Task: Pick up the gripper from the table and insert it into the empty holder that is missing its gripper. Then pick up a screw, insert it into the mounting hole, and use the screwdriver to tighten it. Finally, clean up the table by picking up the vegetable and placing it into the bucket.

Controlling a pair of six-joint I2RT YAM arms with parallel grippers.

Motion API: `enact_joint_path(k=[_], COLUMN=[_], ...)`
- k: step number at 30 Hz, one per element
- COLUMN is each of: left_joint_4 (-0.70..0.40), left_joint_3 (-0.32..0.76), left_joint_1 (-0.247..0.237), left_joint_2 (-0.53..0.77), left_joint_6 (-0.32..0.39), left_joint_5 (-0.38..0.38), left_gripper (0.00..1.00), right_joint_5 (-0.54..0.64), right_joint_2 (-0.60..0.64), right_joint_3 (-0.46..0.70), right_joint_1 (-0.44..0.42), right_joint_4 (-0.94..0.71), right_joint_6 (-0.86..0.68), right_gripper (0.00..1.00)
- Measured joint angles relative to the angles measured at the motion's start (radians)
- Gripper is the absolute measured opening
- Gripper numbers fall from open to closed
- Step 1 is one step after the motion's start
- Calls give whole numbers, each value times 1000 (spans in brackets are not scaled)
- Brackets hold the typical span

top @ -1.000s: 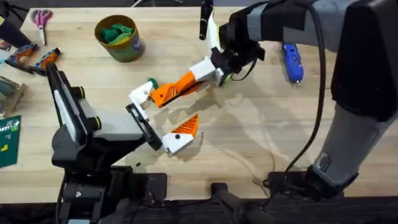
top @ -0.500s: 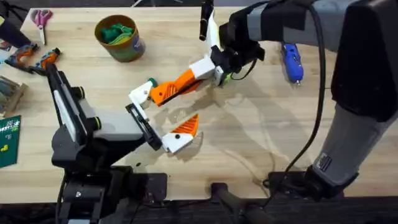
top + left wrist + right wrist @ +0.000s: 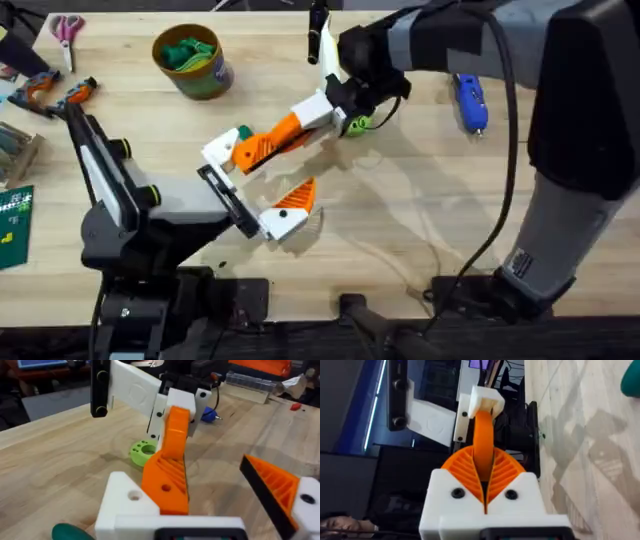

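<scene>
The right gripper point(image 3: 300, 122) clamps the orange gripper point(image 3: 262, 145) against the open left gripper's point(image 3: 255, 192) white holder point(image 3: 222, 152).

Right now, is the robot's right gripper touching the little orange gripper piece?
Touching. The right wrist view shows the right gripper with its ribbed pads pressed against both sides of the orange gripper piece.

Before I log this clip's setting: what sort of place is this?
Probably a workshop or robotics lab bench: a wooden table carrying a blue screwdriver, scissors and orange-handled pliers.
</scene>
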Motion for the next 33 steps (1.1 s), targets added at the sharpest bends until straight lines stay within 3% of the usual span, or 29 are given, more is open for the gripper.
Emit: enact_joint_path(k=[10, 15, 33], left_joint_4=[2, 0, -1], left_joint_3=[0, 0, 0], left_joint_1=[3, 3, 5], left_joint_2=[0, 0, 0], left_joint_6=[0, 0, 0], left_joint_5=[-6, 9, 10], left_gripper=[986, 986, 986], right_joint_5=[-12, -14, 16], right_joint_2=[0, 0, 0], right_joint_3=[-1, -1, -5], right_joint_1=[18, 21, 47], right_joint_4=[87, 110, 425], right_joint_6=[237, 280, 482], right_gripper=[11, 11, 10])
